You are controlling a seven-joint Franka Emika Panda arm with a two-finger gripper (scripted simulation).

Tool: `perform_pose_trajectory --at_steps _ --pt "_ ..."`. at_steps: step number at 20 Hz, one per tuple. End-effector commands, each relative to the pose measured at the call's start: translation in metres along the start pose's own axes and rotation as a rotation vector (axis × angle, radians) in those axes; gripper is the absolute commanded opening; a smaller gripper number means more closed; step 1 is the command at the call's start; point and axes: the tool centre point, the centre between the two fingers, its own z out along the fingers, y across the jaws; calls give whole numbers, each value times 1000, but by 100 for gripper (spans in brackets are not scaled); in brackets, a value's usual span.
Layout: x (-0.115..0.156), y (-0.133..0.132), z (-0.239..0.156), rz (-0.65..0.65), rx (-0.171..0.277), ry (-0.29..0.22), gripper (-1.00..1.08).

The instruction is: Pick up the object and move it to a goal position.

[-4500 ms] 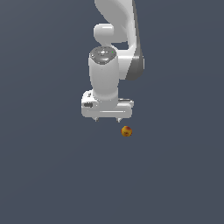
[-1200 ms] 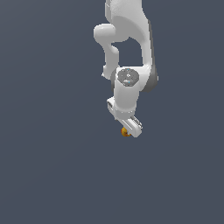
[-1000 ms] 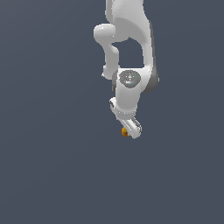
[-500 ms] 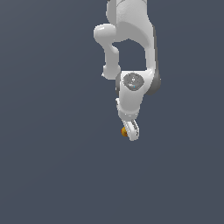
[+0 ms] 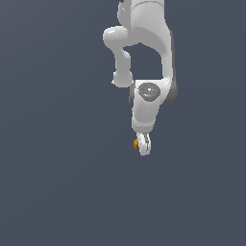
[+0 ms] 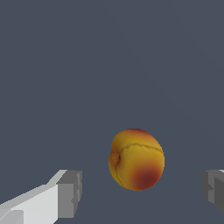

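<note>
The small orange-yellow peach with dark red blotches (image 6: 136, 159) lies on the grey floor beyond my two fingertips in the wrist view. My white gripper (image 6: 142, 192) is open, with one grey pad (image 6: 70, 194) on one side and the other pad (image 6: 214, 189) on the other, both apart from the peach. In the exterior view the gripper (image 5: 142, 145) points down and covers most of the peach (image 5: 136, 143), which peeks out on the exterior view's left of the fingers.
A plain dark grey floor (image 5: 57, 192) fills both views. The white arm (image 5: 144, 53) reaches down from the top of the exterior view.
The gripper has turned about its axis and come down over the peach, which is still beyond the fingertips. The peach has stayed in place.
</note>
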Motion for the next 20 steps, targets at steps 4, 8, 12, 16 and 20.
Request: perform_pose_trajectory --at_steps 4,8,12,16,20 --pt "-2 1 2 51 0 2 100" --pt "-2 1 3 62 1 2 100" --pt "-2 1 6 58 0 2 100" --pt "-2 1 21 59 0 2 100" --pt "-2 2 42 61 0 2 100"
